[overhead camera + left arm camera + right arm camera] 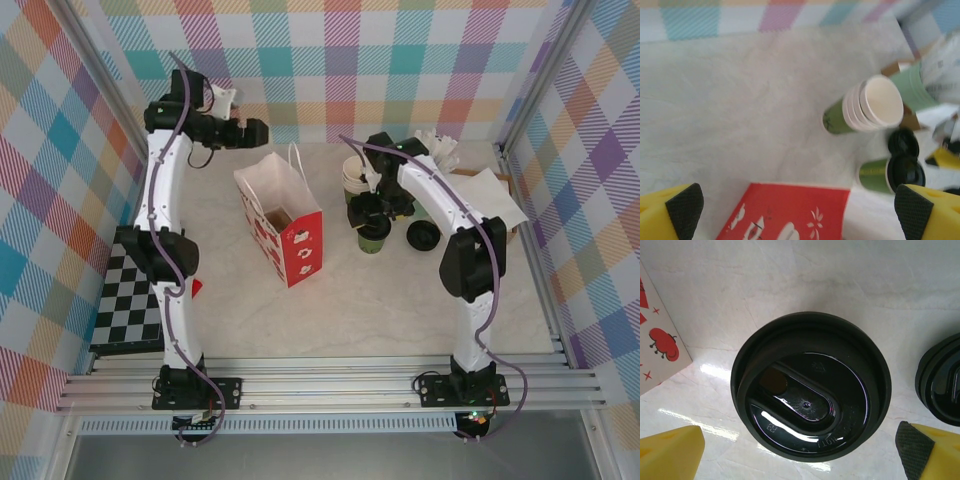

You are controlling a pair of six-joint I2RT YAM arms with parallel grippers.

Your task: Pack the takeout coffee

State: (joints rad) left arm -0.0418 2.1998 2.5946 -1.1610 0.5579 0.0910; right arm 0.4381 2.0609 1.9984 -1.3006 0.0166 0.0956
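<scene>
Right wrist view, right pincer (799,452) spread wide over the takeout coffee (810,390), empty, left pincer (799,207) spread wide too.

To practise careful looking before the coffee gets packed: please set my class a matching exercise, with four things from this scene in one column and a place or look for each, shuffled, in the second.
Things:
1. takeout coffee
2. paper bag
3. stack of lidless cups
4. checkered board

Descriptions:
A. black and white squares, lying flat at the far left
B. red and white, standing open in the middle
C. capped with a round black lid
D. cream rims nested together, green below

Pairs: 1-C; 2-B; 3-D; 4-A
</scene>
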